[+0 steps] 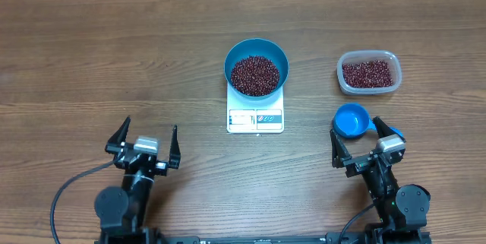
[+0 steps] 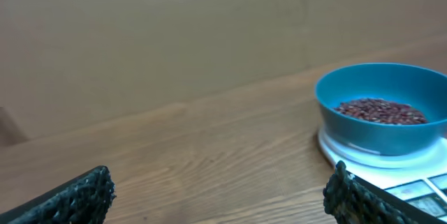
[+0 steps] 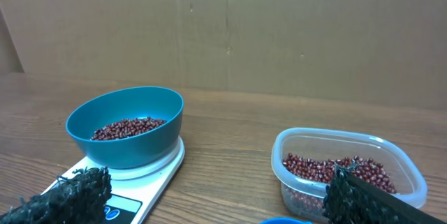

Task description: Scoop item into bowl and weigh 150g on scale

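The blue bowl (image 1: 230, 58) stands on the white scale (image 1: 255, 119) at mid-table, with a heap of dark red-brown beans (image 1: 255, 75) in it. My left gripper (image 1: 151, 126) is open near the front left, nothing between its fingers; in its wrist view the bowl (image 2: 380, 130) and scale (image 2: 349, 155) lie ahead to the right. My right gripper (image 1: 355, 130) is open at the front right, the small blue scoop (image 1: 351, 120) lying on the table just ahead of its fingertips. The right wrist view shows the bowl (image 3: 126, 147), its beans (image 3: 129, 128) and the scale (image 3: 157, 172).
A clear plastic tub (image 1: 389, 60) with more beans (image 1: 368, 74) sits at the back right, beyond the scoop; it is also in the right wrist view as the tub (image 3: 349, 140). A brown cardboard wall (image 3: 223, 28) stands behind the table.
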